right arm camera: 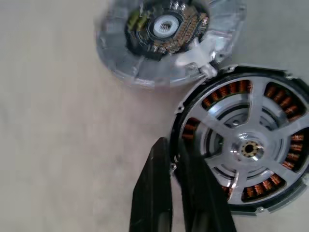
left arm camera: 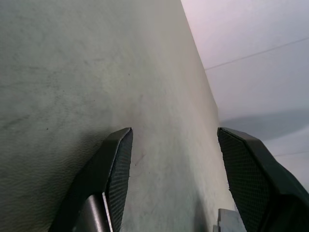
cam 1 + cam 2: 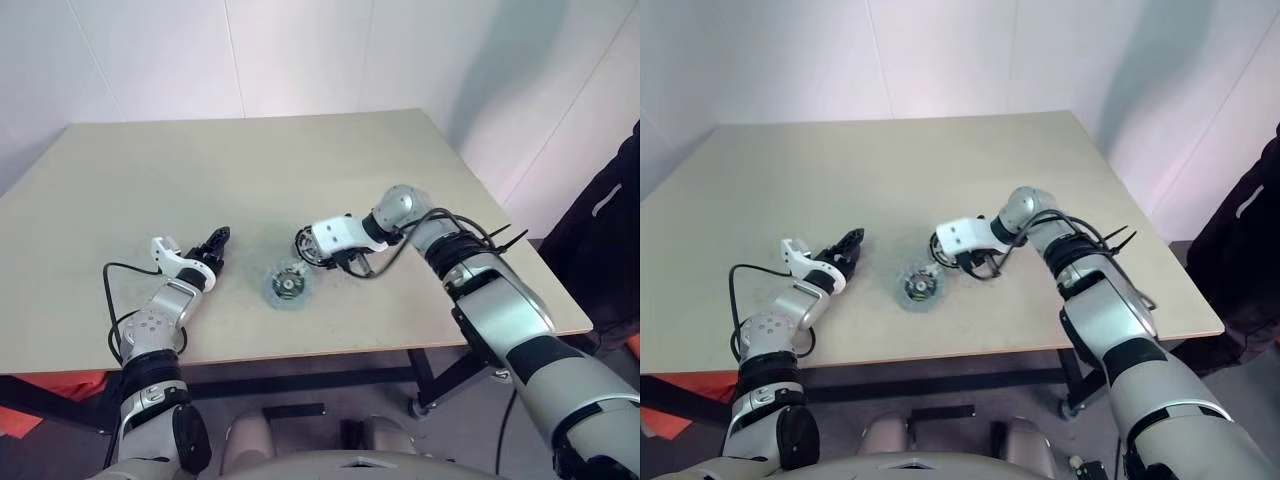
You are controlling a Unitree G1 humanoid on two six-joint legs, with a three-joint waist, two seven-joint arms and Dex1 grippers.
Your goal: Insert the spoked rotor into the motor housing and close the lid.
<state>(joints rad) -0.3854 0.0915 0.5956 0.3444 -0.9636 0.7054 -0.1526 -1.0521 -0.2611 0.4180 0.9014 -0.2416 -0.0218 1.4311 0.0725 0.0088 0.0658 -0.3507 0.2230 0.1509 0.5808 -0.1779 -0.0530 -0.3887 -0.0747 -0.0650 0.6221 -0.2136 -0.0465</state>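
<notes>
The motor housing (image 1: 231, 90), a dark ring with copper coils, lies near the table's middle. The spoked rotor (image 1: 248, 147) sits inside it, silver spokes and hub facing up. My right gripper (image 1: 175, 147) is shut on the housing's rim, one finger outside and one over the coils. The housing (image 3: 303, 243) shows at that gripper's tip in the head views. The lid (image 3: 287, 285), a silvery disc with a small board at its centre, lies flat just in front of the housing and touches its edge (image 1: 120, 58). My left gripper (image 3: 218, 243) stands open to the left of the lid, nothing between its fingers (image 2: 118, 159).
The light wooden table (image 3: 300, 160) stretches far back and to both sides. A person in dark clothing (image 3: 610, 230) stands past the table's right edge. A black cable (image 3: 120, 270) loops beside my left forearm.
</notes>
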